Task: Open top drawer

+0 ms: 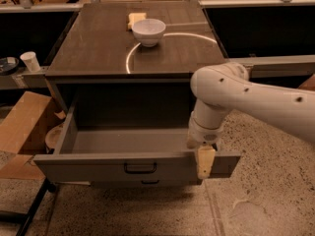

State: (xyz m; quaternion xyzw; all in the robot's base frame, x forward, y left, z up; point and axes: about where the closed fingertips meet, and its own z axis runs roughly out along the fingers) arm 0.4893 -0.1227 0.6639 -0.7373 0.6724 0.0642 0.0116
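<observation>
The top drawer (88,167) stands far out from the cabinet (93,58), its grey tray bare and open to view and its front panel well forward of the drawer below. From here I judge the job nearly or wholly done. The gripper (205,162) sits at the right end of that panel, draped over its top edge and well apart from the small black handle (140,168) at the centre. I take it the top lip gives an easier purchase than that thin loop. I cannot tell whether the gripper is clamped on the panel or only hooked over it. The arm (256,95) reaches in from the right and bends down steeply, which keeps it off the cabinet top, where a white bowl (148,31) sits far from the edge. A cardboard box (24,127) lies close to the drawer's left corner, so I would watch that side.
</observation>
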